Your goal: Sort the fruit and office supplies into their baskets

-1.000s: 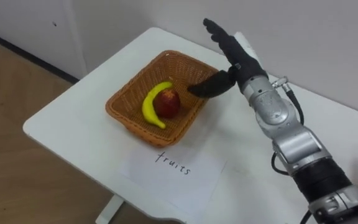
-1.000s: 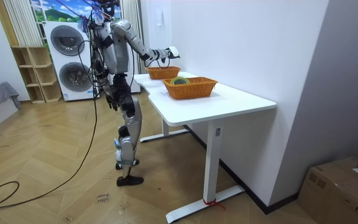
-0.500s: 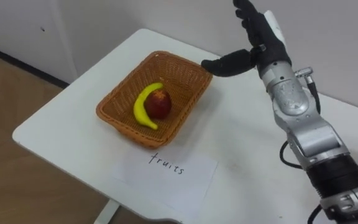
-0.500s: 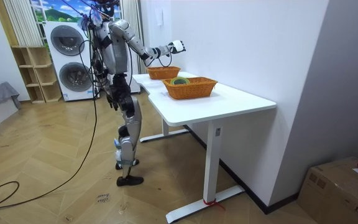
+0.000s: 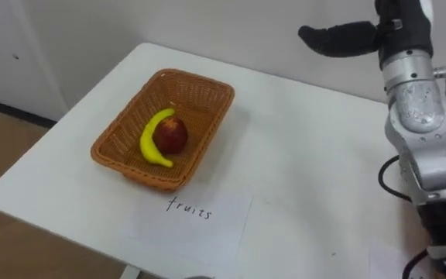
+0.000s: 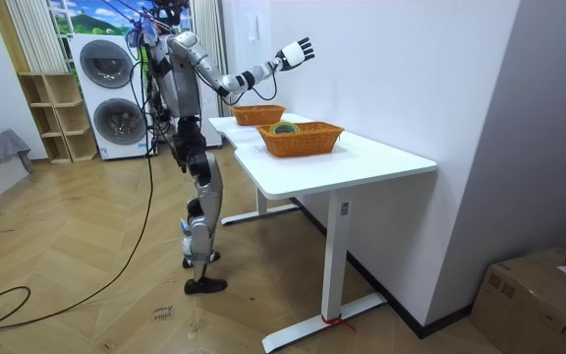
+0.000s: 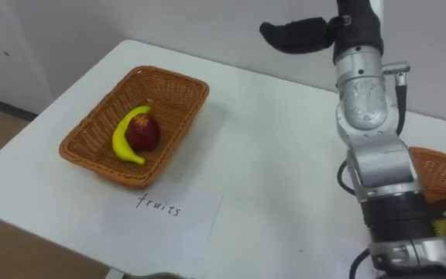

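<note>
1. Widest of all, the white bench (image 5: 300,170), carrying the fruit basket (image 5: 207,108) toward its left end.
2. Well to the right of the fruit basket and apart from it, a second wicker basket (image 6: 303,141) on the same bench.
3. Just in front of the fruit basket, lying flat near the bench's front edge, a handwritten paper sheet (image 5: 200,225).
4. High above the bench, behind and to the right of the fruit basket and well clear of it, the right hand (image 5: 397,19): fingers (image 6: 305,44) straight and spread wide, thumb (image 5: 339,39) jutting toward the fruit basket's side, holding nothing, touching nothing.
5. Inside the fruit basket, a yellow banana (image 5: 149,143), curving round the left of its neighbour.
6. In the middle of the fruit basket, a red apple (image 5: 171,135), touching the banana's inner curve.
</note>
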